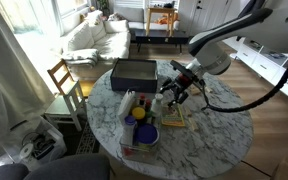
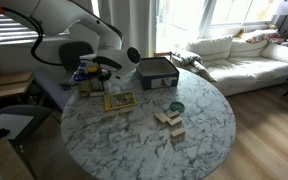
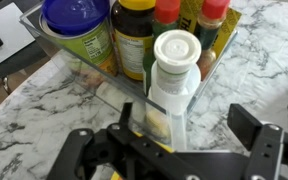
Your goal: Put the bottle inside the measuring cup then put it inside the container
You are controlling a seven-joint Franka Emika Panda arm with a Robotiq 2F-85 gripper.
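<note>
Marble-patterned and round, the table (image 1: 216, 140) stands in a bright living room, and the robot arm reaches over it. The gripper (image 3: 164, 140) has its jaws spread wide and holds nothing. In the wrist view one dark finger (image 3: 76, 148) shows low on one side and the other finger low on the opposite side. In an exterior view the gripper hangs above the tabletop, just beside a cluster of jars.

Straight ahead of the open jaws in the wrist view stands the bottle (image 3: 174, 72). It is upright, with a white ribbed cap and a whitish body. It stands free of the fingers. Clear plastic surrounds its lower part, but I cannot tell whether that is a measuring cup or the near end of the container (image 3: 92, 85).

The container is a clear rectangular bin, and several things are packed upright inside it behind the bottle. There is a jar with a blue lid (image 3: 76, 22), a dark jar with a yellow lid (image 3: 134, 38), and two red-capped bottles (image 3: 166, 12).

Farther out on the table, a dark box (image 1: 134, 72) sits near the edge. A flat printed card (image 2: 119, 100) lies close to the bin. Well apart from these are a small green lid (image 2: 176, 106) and a few wooden blocks (image 2: 169, 122). Beyond the table are a wooden chair (image 1: 64, 82) and a pale sofa (image 2: 234, 48) by the windows.
</note>
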